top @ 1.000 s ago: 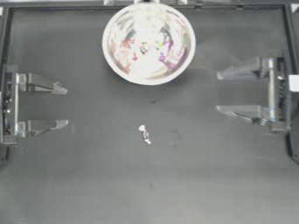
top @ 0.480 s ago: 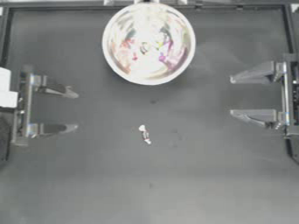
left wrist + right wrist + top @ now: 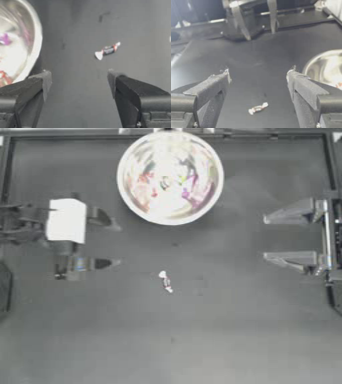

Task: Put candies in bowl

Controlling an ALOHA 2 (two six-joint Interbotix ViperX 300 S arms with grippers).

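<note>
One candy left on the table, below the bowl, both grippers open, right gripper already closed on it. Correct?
Not quite. The candy lies loose on the table, untouched; the top view shows the right gripper open, far off by the right edge. The left gripper is open too, bowl above.

The bowl [image 3: 169, 177] has a glossy, mirror-like inside that throws back pink, red and green smears. The table [image 3: 200, 338] is dark and matt with a faint sheen. The candy [image 3: 165, 281] looks wrapped in thin, crinkled, slightly shiny film. The left gripper [image 3: 77, 78] and right gripper [image 3: 258, 76] show dull, dark jaws with rough, tape-like grey on the fingers.
</note>
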